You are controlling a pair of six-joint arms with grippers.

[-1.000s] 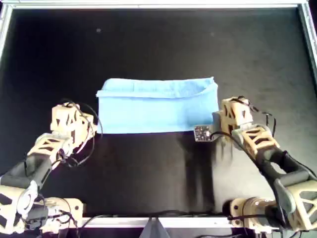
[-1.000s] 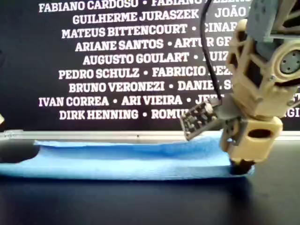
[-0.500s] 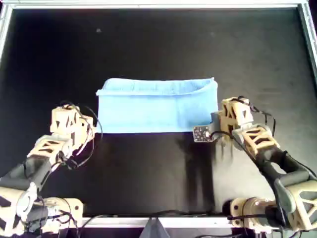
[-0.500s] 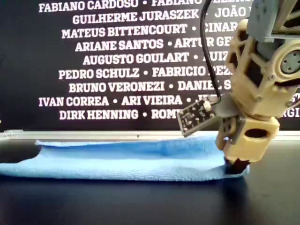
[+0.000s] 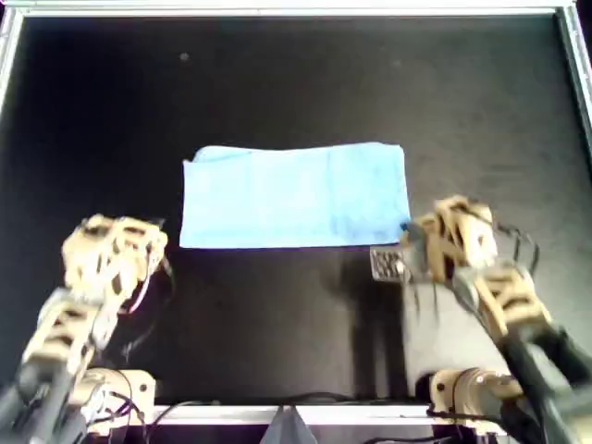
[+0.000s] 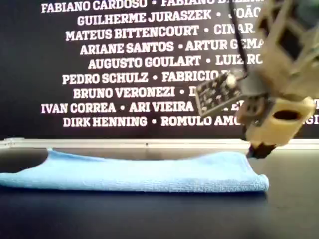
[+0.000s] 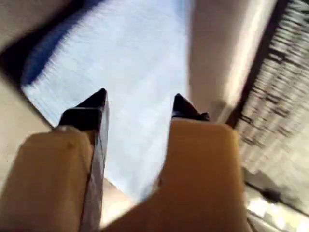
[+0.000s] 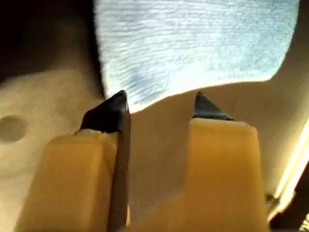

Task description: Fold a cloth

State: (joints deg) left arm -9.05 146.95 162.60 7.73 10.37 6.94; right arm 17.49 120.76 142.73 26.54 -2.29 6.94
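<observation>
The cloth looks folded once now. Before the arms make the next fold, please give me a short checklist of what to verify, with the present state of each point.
1. Cloth lies flat as a folded rectangle on the black table: ok.
2. Left gripper is open with nothing between its jaws: ok.
3. Right gripper is open and has let go of the cloth: ok.
4. Right gripper is lifted clear above the cloth's end at the exterior view's right: ok.
5. Folded edges line up exactly: no; the overhead view shows a strip of the lower layer sticking out past the upper one at the back left.
6. Left gripper's height above the cloth: cannot tell; its wrist view is blurred.
</observation>
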